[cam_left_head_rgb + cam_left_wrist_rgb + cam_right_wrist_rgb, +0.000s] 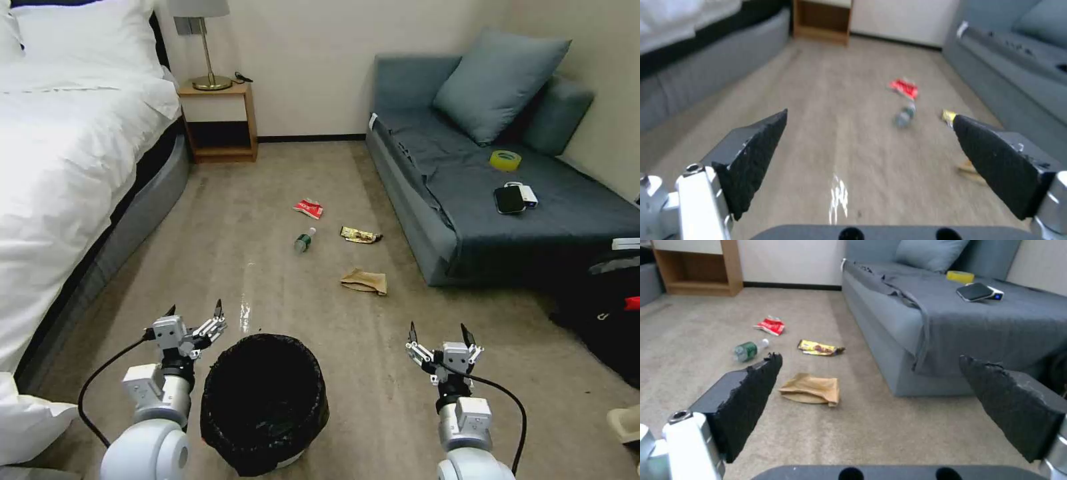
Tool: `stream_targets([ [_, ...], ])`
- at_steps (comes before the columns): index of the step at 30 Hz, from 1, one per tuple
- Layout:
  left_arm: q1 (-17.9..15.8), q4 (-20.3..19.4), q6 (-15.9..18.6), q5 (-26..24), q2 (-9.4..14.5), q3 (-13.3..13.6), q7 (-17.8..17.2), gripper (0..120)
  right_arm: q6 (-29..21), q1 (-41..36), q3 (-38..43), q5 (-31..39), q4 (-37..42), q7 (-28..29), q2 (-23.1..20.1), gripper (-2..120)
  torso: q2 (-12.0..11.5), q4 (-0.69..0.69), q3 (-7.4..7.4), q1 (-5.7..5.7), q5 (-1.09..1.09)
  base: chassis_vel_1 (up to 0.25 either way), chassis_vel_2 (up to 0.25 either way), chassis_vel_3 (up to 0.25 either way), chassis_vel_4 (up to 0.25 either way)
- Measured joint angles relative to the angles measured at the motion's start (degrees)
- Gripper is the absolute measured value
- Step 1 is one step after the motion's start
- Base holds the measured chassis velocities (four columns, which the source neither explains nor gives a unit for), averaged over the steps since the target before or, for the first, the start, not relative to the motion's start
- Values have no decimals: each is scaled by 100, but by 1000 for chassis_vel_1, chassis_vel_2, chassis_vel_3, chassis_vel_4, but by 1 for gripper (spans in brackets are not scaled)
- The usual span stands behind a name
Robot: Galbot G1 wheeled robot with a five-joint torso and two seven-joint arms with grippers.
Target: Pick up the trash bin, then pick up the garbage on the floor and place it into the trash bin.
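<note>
The trash bin (264,403), round and lined with a crinkled black bag, stands on the carpet right in front of me. My left gripper (195,311) hovers open just beside its left rim. Open as well, my right gripper (438,331) hangs over bare carpet to the bin's right. The garbage lies farther ahead on the floor: a crumpled brown paper bag (364,281) (810,389), a gold-brown snack wrapper (360,235) (819,348), a small clear bottle with a green label (304,240) (748,350) (905,115) and a red-and-white packet (309,208) (770,325) (904,88).
A white bed (60,147) lines the left side, with a wooden nightstand (219,120) and lamp at the back. A grey sofa (480,193) on the right carries a yellow tape roll (505,160) and a black phone with charger (512,199). A dark bag (600,313) sits at the right.
</note>
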Motion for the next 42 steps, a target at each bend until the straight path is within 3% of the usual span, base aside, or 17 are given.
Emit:
stream_targets([
  [4,165,-110,733,-317,137,-1,-185,100,-168,19,-10,378,112,22,-283,100,0,0,0,0,1,0,0,0,0],
  [5,165,-110,733,-317,137,-1,-185,100,-168,19,-10,378,112,22,-283,100,0,0,0,0,1,0,0,0,0],
  [8,294,-51,1175,-719,227,81,-527,100,-179,18,-8,471,155,23,-438,100,0,0,0,0,1,0,0,0,0],
  [16,509,227,1384,-886,344,139,-682,100,-170,66,1,505,185,23,-469,100,0,1,0,0,1,0,0,0,0],
  [26,508,491,1552,-1070,227,241,-824,97,-102,165,-66,524,60,25,-477,100,0,0,0,0,1,0,0,0,0],
  [32,389,705,1608,-1151,169,328,-840,77,-63,221,-35,599,-10,38,-541,100,0,0,0,0,1,0,0,0,0],
  [35,389,705,1608,-1151,169,328,-840,77,-63,221,-35,599,-10,38,-541,100,0,0,0,0,1,0,0,0,0],
  [36,314,800,1617,-1192,163,332,-851,64,-64,277,-13,659,-37,44,-576,100,0,1,0,0,4,0,0,0,0],
  [42,231,896,1675,-1304,169,330,-855,39,-120,405,-9,734,-109,124,-585,100,2,2,-1,0,6,0,0,0,0],
])
